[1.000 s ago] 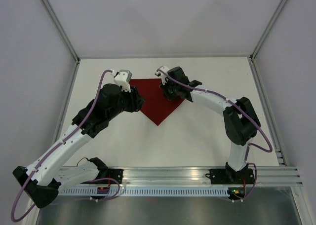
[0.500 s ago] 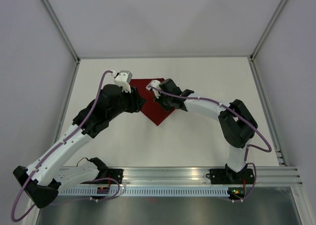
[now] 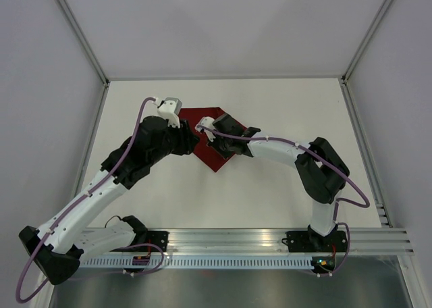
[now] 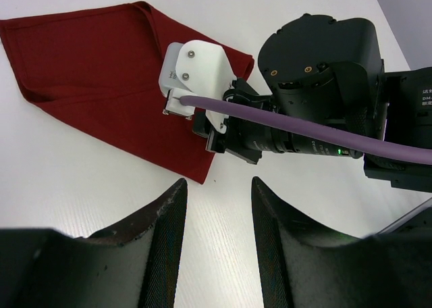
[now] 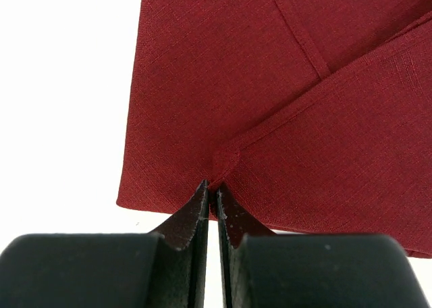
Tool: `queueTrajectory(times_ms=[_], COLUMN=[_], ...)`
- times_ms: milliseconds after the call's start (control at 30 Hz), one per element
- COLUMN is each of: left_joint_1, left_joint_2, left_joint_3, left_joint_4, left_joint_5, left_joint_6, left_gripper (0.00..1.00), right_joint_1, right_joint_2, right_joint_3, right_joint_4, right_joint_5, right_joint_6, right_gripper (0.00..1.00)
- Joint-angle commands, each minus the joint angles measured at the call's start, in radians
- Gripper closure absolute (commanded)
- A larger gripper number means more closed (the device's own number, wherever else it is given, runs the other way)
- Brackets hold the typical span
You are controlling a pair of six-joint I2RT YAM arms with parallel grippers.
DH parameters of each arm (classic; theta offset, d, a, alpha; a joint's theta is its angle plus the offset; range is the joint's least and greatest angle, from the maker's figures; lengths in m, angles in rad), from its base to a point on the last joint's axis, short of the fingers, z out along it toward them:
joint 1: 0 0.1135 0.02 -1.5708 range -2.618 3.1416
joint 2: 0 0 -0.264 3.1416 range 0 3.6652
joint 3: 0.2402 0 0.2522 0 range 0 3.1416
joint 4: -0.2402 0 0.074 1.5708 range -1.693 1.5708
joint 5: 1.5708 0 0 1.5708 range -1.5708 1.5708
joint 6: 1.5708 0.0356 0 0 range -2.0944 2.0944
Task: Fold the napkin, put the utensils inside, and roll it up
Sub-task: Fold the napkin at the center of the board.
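Since a second ago my right claw point(image 5: 210, 190) has swept back toward me, clenched on a corner of the napkin point(image 5: 202, 85) and folding it over. My left claw point(image 4: 217, 183) hangs released. The fold seems roughly half done, though the arms hide much of it.

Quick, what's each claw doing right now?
Left claw: open, holding nothing.
Right claw: closed, pinching the napkin.

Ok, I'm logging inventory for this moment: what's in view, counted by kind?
maroon napkin: 1
grippers: 2, the left gripper open above the table, the right gripper pinching a folded corner of the cloth
utensils: 0 in view
Total: 3
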Motion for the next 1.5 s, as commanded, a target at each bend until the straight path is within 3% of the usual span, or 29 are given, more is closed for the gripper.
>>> queueTrajectory(times_ms=[0, 167, 567, 967, 1300, 1467], left_joint_1=[0.003, 0.003, 0.003, 0.002, 0.000, -0.039], left_joint_2=[0.004, 0.002, 0.021, 0.010, 0.125, 0.296], left_joint_3=[-0.008, -0.014, -0.016, -0.006, 0.027, 0.035], left_joint_4=[0.038, 0.044, 0.070, 0.086, 0.247, 0.340], left_joint_5=[0.032, 0.035, 0.049, 0.023, 0.064, 0.021], left_joint_6=[-0.036, -0.038, -0.052, -0.056, 0.003, 0.094], left_gripper=[0.52, 0.52, 0.50, 0.49, 0.48, 0.48], right_joint_1=[0.009, 0.011, 0.011, 0.006, -0.268, -0.427], right_joint_2=[0.018, 0.017, -0.006, -0.052, -0.200, -0.221], right_joint_3=[0.010, 0.007, 0.016, 0.039, 0.062, 0.062], right_joint_4=[-0.001, -0.007, -0.040, -0.084, -0.086, -0.080], right_joint_5=[0.010, 0.005, -0.059, -0.088, -0.192, -0.266], right_joint_6=[-0.003, -0.006, 0.012, 0.043, 0.109, 0.124], right_gripper=[0.87, 0.83, 0.54, 0.56, 0.56, 0.56])
